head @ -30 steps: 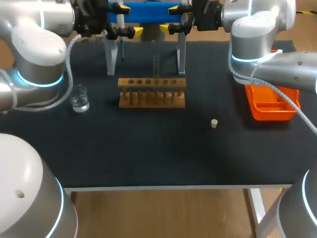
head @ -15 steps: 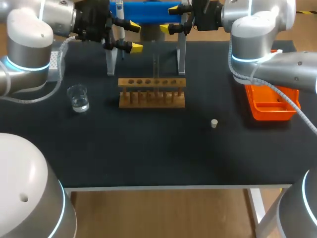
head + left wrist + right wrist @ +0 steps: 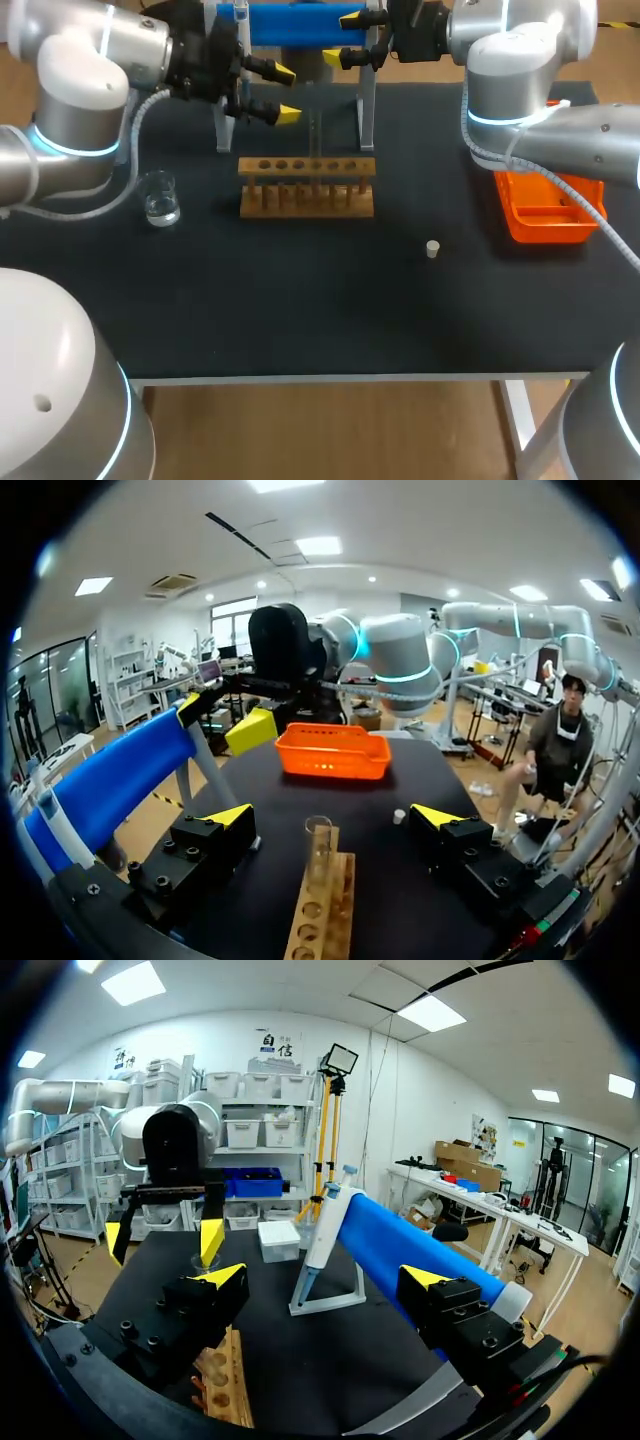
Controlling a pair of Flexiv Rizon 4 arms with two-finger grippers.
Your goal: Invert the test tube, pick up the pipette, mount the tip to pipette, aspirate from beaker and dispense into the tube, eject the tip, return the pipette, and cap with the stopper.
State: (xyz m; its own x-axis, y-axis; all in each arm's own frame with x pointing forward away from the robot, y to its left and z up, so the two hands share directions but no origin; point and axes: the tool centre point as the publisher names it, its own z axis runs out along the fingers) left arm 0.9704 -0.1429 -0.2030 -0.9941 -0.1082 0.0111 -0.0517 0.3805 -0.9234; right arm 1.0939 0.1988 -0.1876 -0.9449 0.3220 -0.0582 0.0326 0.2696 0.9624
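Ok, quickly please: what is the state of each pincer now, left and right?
Left pincer: open, holding nothing.
Right pincer: open, holding nothing.

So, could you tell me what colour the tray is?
Orange; the tray shows best in the left wrist view.

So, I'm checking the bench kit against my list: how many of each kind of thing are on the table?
Beaker: 1
Test tube: 1
Wooden rack: 1
Stopper: 1
Pipette: 1
Blue stand: 1
Orange tray: 1
White box: 1
Total: 8
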